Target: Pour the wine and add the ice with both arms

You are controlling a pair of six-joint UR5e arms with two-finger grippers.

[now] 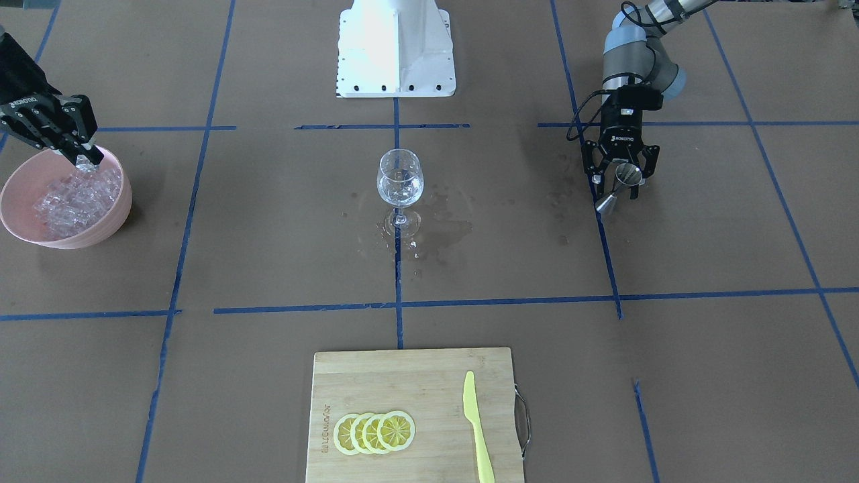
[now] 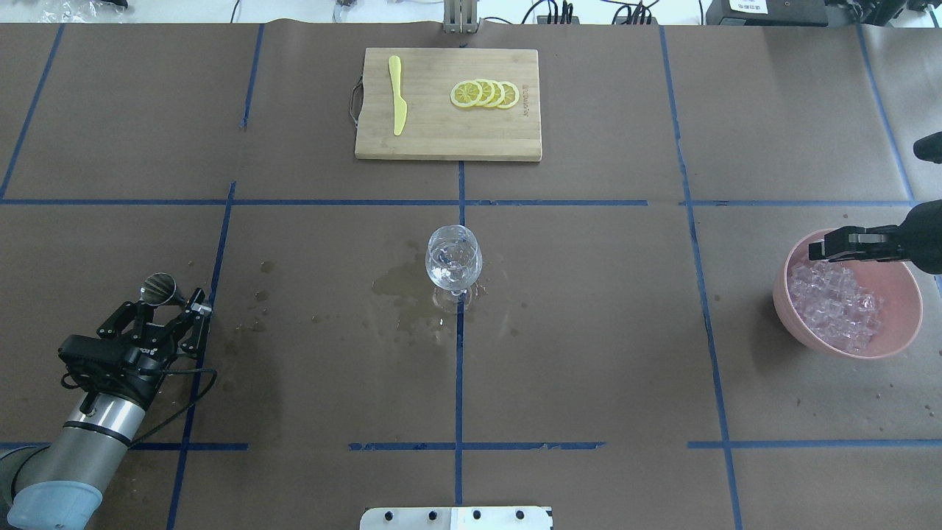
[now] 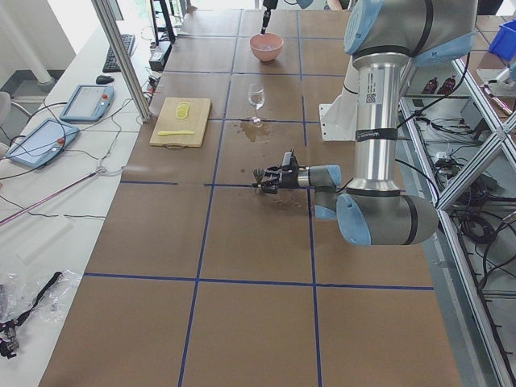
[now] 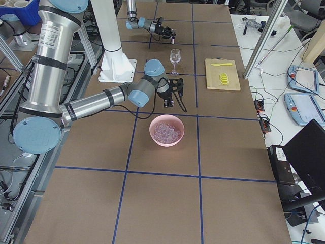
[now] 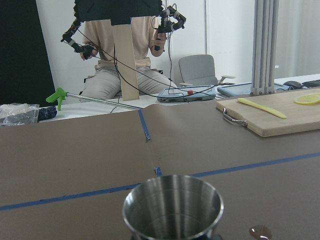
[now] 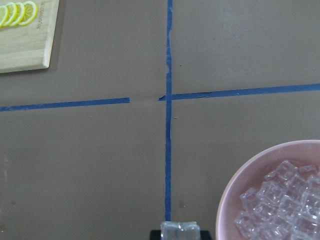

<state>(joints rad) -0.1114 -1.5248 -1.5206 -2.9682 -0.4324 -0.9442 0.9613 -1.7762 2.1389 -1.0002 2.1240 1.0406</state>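
Observation:
A wine glass [image 1: 400, 178] stands at the table's middle with a little clear wine in its bowl; it also shows in the overhead view [image 2: 454, 258]. My left gripper [image 1: 616, 188] lies low and level. Its fingers stand open around an upright steel jigger [image 1: 626, 176], which fills the bottom of the left wrist view [image 5: 172, 207]. My right gripper [image 1: 84, 159] is shut on one ice cube [image 6: 180, 231] just over the rim of a pink bowl [image 1: 100, 231]. The bowl holds many ice cubes [image 2: 835, 302].
Wet patches [image 2: 401, 283] spread around the glass's foot. A wooden cutting board [image 1: 402, 382] on the operators' side carries lemon slices [image 1: 376, 431] and a yellow knife [image 1: 475, 422]. The white robot base [image 1: 396, 47] stands behind the glass. Blue tape lines cross the brown table.

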